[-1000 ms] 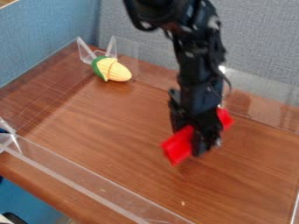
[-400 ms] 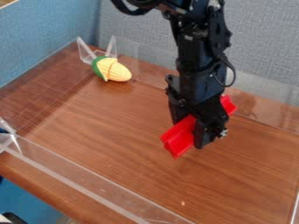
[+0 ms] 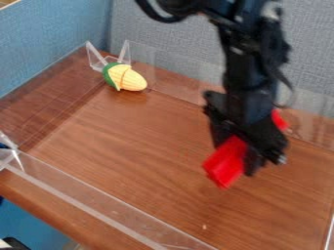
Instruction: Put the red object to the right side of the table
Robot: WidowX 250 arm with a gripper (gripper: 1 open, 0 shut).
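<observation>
My pincer [image 3: 252,154] was clamped on the red object [image 3: 229,161], pointing down. The block hung tilted above the table [image 3: 104,127], toward its right side, well apart from the corn toy [image 3: 125,77].

The table [image 3: 92,127] has a glossy wood-grain top, reddish-brown, with soft reflections on it. Its low walls [image 3: 78,210] are of clear, smooth plastic, like acrylic, and shine at the edges. The red object [image 3: 228,162], above the table's right part, looks like smooth, plain plastic. The gripper [image 3: 248,156] around it is black and mostly matt. The corn toy [image 3: 125,77], near the table's far wall, looks like slightly shiny plastic.
</observation>
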